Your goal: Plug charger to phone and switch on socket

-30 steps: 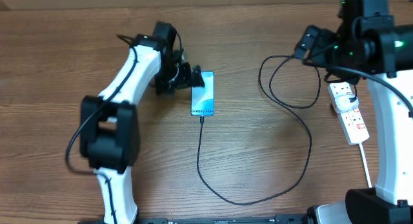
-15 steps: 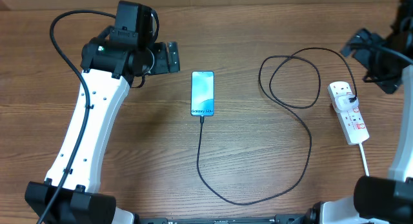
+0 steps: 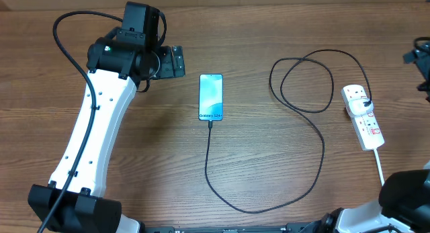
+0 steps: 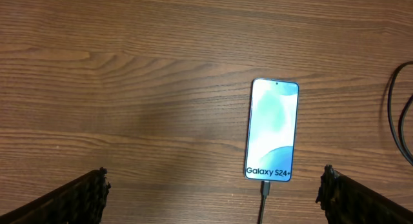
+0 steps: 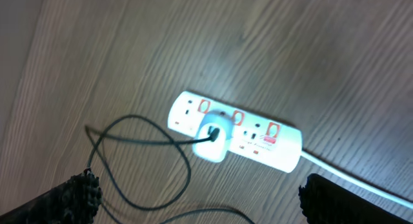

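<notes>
**Phone flat at mid-table, cable at its port, both grippers spread and empty**

Phone [image 3: 210,97] lay face up on the wooden table [image 3: 269,31], its light blue screen lit and its black lettering at the end nearer the robot. The charger [image 3: 316,135], a thin black cable, met that end of the phone with its connector [image 4: 263,192] against the bottom edge. From there it swept in a wide curve toward the robot, then away to the right, and made a loose loop before it reached the socket [image 3: 362,116].

The socket lay near the table's right edge. A white adapter [image 5: 213,139] sat in one of its outlets with the black cable leading out of it. Red switches showed along the strip, though their position could not be made out. A thick white cord [image 5: 348,179] left the strip's near end.

The left gripper [image 3: 180,61] hung just left of the phone, apart from it, fingers spread wide and holding nothing. The right gripper [image 5: 206,201] was raised over the socket, its fingers [image 5: 71,198] likewise wide apart and empty.
</notes>
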You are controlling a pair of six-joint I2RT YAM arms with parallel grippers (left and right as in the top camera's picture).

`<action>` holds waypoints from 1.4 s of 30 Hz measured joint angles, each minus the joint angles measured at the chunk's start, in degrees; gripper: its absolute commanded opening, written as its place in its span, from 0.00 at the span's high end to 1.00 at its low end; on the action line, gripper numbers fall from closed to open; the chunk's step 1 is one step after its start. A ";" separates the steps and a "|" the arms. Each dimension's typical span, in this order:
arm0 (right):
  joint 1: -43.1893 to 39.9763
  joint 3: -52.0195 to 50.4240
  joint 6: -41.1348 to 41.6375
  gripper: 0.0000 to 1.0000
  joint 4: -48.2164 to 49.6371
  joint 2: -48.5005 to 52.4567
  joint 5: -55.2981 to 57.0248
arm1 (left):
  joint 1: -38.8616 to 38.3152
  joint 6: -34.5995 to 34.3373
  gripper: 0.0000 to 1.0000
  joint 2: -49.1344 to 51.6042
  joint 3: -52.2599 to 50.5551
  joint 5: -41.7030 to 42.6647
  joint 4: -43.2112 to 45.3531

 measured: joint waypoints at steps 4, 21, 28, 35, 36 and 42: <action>-2.01 -1.86 0.15 0.00 1.01 0.02 0.02 | 0.00 0.00 0.00 0.00 0.00 -0.04 0.00; -9.16 -10.19 4.66 0.00 2.99 0.24 0.00 | 0.00 0.00 0.00 0.02 0.00 -0.20 -0.02; -9.31 -16.76 5.05 0.00 7.26 0.24 0.02 | 0.00 0.00 0.00 0.02 0.00 -0.22 -0.02; -9.31 -23.85 5.38 0.00 14.95 0.28 0.00 | 0.00 0.02 0.00 0.04 0.00 -0.22 -0.02; -9.31 -24.41 5.44 0.00 15.72 0.28 0.00 | 0.00 0.02 0.00 0.04 0.00 -0.20 -0.02; -9.31 -27.65 5.51 0.00 21.57 0.28 0.04 | 0.00 0.00 0.00 0.04 0.00 -0.20 -0.04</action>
